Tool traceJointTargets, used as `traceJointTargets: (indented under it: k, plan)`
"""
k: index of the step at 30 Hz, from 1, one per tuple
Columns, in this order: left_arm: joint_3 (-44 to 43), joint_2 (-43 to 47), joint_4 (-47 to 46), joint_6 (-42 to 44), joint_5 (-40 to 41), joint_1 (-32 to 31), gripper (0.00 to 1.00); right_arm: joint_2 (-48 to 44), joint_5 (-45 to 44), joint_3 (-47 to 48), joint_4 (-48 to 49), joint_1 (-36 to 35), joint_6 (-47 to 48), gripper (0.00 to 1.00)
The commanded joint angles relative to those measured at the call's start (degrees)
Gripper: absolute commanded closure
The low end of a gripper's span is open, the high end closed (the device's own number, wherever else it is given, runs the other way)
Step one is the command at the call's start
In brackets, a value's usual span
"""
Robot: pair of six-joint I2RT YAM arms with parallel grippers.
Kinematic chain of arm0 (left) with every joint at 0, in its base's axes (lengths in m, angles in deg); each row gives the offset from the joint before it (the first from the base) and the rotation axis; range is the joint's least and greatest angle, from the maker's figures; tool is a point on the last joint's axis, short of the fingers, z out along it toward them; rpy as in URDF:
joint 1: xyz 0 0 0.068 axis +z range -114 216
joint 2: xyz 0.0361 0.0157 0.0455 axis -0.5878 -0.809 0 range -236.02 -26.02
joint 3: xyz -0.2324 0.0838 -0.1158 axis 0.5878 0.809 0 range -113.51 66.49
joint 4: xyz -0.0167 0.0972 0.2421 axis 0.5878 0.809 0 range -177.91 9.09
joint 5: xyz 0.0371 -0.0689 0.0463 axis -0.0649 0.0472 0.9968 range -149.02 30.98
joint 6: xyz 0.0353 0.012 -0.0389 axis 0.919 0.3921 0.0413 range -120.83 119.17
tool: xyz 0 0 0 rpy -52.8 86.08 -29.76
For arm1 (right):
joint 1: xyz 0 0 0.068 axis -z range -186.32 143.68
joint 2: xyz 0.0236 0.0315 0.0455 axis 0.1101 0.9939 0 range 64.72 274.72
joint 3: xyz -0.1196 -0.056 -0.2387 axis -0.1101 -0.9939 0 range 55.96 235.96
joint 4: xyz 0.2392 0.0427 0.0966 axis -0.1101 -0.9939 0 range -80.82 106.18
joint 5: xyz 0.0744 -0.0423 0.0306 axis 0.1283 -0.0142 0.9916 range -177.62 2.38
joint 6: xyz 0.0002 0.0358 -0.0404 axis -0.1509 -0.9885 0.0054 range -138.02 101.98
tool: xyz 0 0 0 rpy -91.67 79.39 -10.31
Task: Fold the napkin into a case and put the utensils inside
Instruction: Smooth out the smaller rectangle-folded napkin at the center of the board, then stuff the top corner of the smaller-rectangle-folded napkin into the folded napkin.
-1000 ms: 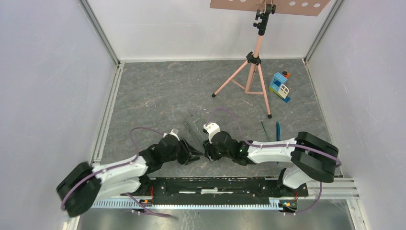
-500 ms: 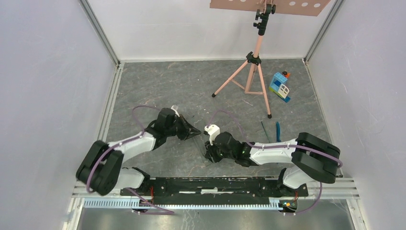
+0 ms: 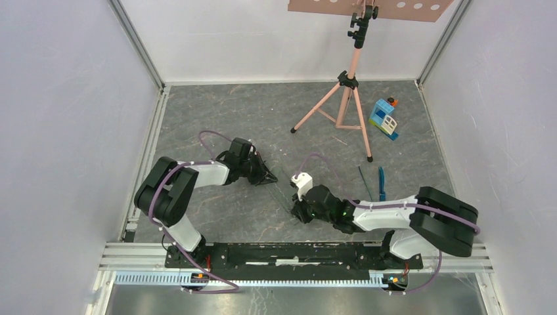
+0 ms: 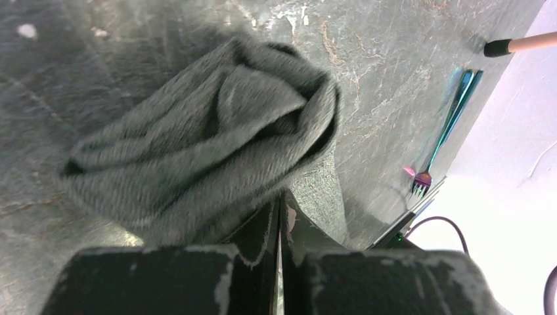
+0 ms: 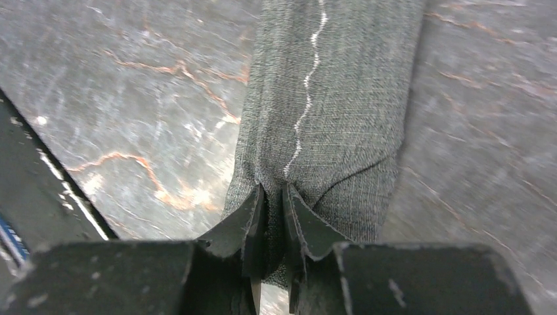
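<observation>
Right gripper (image 5: 272,202): closed down on the napkin's near end.
Napkin (image 5: 328,98): on the floor between the arms, a narrow strip here and bunched at the far end; long axis runs near-right to far-left.
Left gripper (image 4: 279,213): shut empty against the bunched far end.
Utensils (image 3: 381,180): well right of the cloth, lying near-to-far.
Progress: folding appears under way, with no case yet and the utensils outside.
</observation>
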State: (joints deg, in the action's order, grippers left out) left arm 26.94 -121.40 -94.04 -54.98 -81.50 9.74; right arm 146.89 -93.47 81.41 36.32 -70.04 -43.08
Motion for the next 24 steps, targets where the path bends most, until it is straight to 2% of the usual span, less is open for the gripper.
traceJointTargets:
  k: [1,3,9,12,13,16,20,24]
  plan:
    - [-3.64,-1.64,2.55,7.72,1.91,0.26,0.95,-4.02,-4.29,-5.22,-11.31,1.01,7.69,0.80]
    - [-5.52,-1.32,4.82,9.20,1.49,-0.20,0.94,-5.66,-5.10,-5.08,-13.71,1.49,11.11,0.79]
    - [-8.16,6.93,11.44,11.42,0.60,-0.37,0.85,-10.67,-2.97,1.16,-17.98,1.50,15.67,0.61]
    - [-10.41,13.94,18.92,13.56,4.51,0.02,0.74,-10.87,-1.98,7.27,-18.53,1.51,16.26,0.51]
    - [-10.76,16.42,21.41,13.93,6.16,0.37,0.69,-10.25,-2.12,9.21,-17.78,1.50,16.51,0.45]
    - [-9.55,22.67,26.21,13.20,9.76,2.89,0.56,-5.45,-3.55,14.26,-14.26,1.50,17.05,0.32]
    - [-4.69,31.97,30.08,10.47,13.80,6.80,0.44,4.45,-7.23,20.90,-9.59,1.49,16.82,0.30]
    - [-1.27,39.17,33.51,9.74,14.71,8.56,0.40,12.89,-10.29,28.72,-10.35,1.48,16.67,0.39]
